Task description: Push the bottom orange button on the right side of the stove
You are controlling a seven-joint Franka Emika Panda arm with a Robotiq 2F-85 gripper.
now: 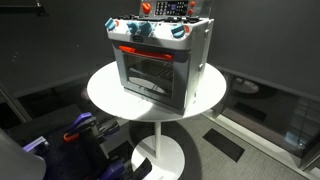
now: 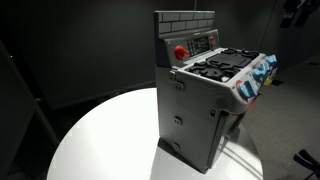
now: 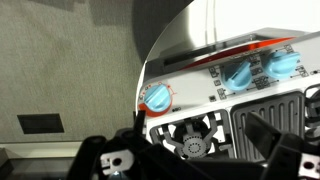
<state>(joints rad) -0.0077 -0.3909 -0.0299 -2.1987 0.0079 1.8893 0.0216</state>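
Dark walls surround a round white bench (image 1: 105, 92) on a single pedestal. Close to its rim on one side sits the stove (image 1: 158, 55). It is a small grey toy oven with a glass door, an orange-red strip (image 1: 140, 50) above the door and blue knobs (image 1: 140, 30) along its white top. I judge this spot could let it slide off the bench when pressed.

In an exterior view from the side, a red round button (image 2: 181, 52) shows on the upright back panel, beside the burners (image 2: 215, 67). The wrist view looks down on the stove top. There, an orange disc with a blue centre (image 3: 157, 97) sits at one corner, left of two blue knobs. I cannot tell which of these is the button asked for.

My pincer (image 3: 195, 152) hangs over the stove top with its two dark fingers (image 3: 113, 158) spread wide, holding and touching nothing. I judge the push not yet made. Narrowing the fingers first would give one blunt tip for pressing.
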